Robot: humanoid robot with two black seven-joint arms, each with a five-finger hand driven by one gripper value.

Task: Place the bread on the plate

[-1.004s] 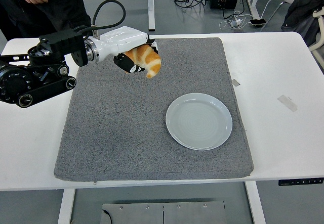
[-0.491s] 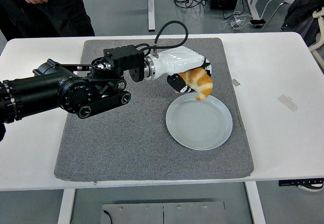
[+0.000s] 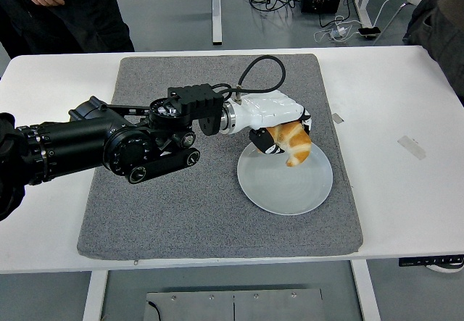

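Golden-brown crescent bread roll (image 3: 295, 143) gripped in left hand (image 3: 279, 129), white-shelled, fingers curled around roll's upper part (lower tip pointing down). Roll hangs over far part of round pale grey-blue ceramic plate (image 3: 290, 185); whether tip touches plate, cannot tell. Plate lies on grey felt mat (image 3: 159, 205), right half, on white table (image 3: 399, 198). Black left arm reaches in from left edge across mat. Person in dark clothing (image 3: 65, 9) stands at far left.
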